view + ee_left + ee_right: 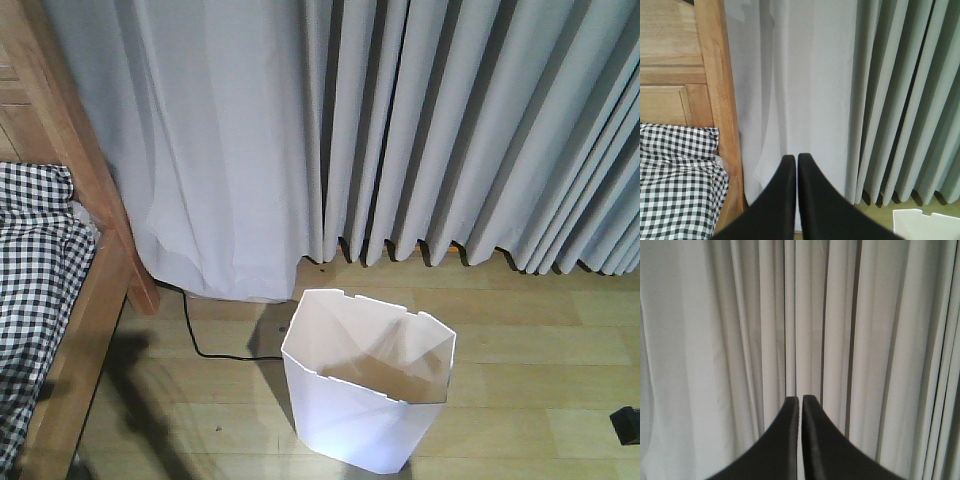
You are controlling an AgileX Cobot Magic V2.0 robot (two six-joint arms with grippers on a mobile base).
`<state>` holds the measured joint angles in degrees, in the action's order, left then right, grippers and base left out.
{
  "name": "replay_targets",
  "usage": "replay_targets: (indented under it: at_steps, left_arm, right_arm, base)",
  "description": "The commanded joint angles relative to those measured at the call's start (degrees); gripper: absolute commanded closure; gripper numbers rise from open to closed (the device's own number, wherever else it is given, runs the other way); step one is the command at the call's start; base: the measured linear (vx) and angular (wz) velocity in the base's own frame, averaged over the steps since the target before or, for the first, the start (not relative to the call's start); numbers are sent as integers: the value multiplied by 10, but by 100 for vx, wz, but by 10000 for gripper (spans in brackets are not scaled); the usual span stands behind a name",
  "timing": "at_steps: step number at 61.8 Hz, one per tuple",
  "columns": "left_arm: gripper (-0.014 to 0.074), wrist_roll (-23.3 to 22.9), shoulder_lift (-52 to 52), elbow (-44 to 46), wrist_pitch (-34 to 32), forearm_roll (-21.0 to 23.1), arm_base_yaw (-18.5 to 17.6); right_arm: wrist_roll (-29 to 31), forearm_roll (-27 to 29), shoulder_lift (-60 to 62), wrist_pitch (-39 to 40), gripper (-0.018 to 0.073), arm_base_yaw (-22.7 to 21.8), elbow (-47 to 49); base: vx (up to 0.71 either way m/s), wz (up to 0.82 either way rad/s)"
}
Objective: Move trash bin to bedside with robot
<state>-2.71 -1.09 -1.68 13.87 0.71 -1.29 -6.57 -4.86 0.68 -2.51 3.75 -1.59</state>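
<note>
Front view: trash bin (pixel 365 395) near bedside (pixel 95 290).

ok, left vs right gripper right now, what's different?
The left gripper faces the wooden bed frame, with checked bedding on one side and a corner of the white trash bin low on the other; the right gripper faces only the grey curtain. The left one's background is sharper and the right's looks softer. Both are black, shut with jaws nearly touching, and hold nothing.
</note>
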Motion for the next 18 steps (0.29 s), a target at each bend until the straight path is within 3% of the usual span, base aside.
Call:
replay_targets:
  at_steps: [1,18]
  left_arm:
    - [602,-5,-6,-17,-39,2,-3]
    - [602,-5,-6,-17,-39,2,-3]
  right_arm:
    - [2,-9,7,39,570,-1,-11]
    - [3,-9,7,39,570,-1,-11]
  base:
    - [0,0]
    - [0,0]
